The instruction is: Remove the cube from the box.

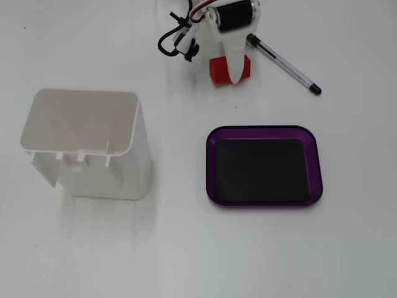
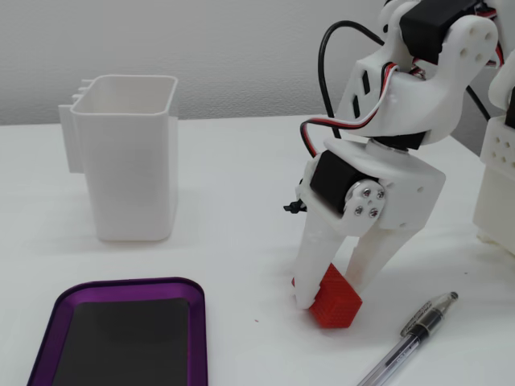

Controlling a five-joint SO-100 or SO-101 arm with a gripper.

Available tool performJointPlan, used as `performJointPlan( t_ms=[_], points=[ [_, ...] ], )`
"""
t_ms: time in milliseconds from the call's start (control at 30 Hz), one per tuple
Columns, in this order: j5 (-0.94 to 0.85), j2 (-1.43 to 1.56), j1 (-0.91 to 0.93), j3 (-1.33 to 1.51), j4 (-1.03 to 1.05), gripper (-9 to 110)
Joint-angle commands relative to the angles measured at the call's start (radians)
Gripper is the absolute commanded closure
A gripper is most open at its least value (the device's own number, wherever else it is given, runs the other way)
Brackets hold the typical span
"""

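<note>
The red cube [image 1: 221, 68] is outside the purple-rimmed box [image 1: 265, 131], on the white table near the arm's base. In a fixed view the cube [image 2: 336, 302] sits at table level between my gripper's [image 2: 331, 291] two white fingers. One finger [image 2: 310, 277] presses its left side and the other comes down behind its top right. The gripper [image 1: 234, 71] looks closed on the cube. The box [image 2: 129, 286] lies empty with its black floor bare, well to the left of the gripper in that view.
A tall white open-topped container [image 1: 87, 143] stands left of the box; it also shows in a fixed view [image 2: 133, 157]. A clear ballpoint pen [image 1: 282, 63] lies just beside the cube, also seen in the other fixed view [image 2: 410, 338]. Black and red cables [image 1: 177, 37] hang by the arm.
</note>
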Motion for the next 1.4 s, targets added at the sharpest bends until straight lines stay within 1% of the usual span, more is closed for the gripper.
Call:
performJointPlan(
  t_ms=[0, 167, 267, 500, 633, 800, 900, 1067, 1133, 1233, 1367],
  points=[
    [0.005, 0.029, 0.002, 0.002, -0.009, 93],
    [0.005, 0.038, 0.003, -0.074, 0.126, 78],
    [0.006, 0.089, 0.003, -0.161, 0.239, 73],
    [0.005, 0.370, 0.003, -0.325, 0.472, 72],
    [0.005, 0.586, 0.066, -0.327, 0.514, 72],
    [0.026, 0.870, 0.259, -0.091, 0.511, 72],
    [0.028, 1.046, 0.321, 0.106, 0.511, 72],
    [0.040, 1.318, 0.324, 0.403, 0.558, 72],
    [0.054, 1.390, 0.311, 0.472, 0.566, 72],
    [0.132, 1.382, 0.278, 0.491, 0.568, 72],
    [0.166, 1.344, 0.206, 0.508, 0.563, 72]
  ],
)
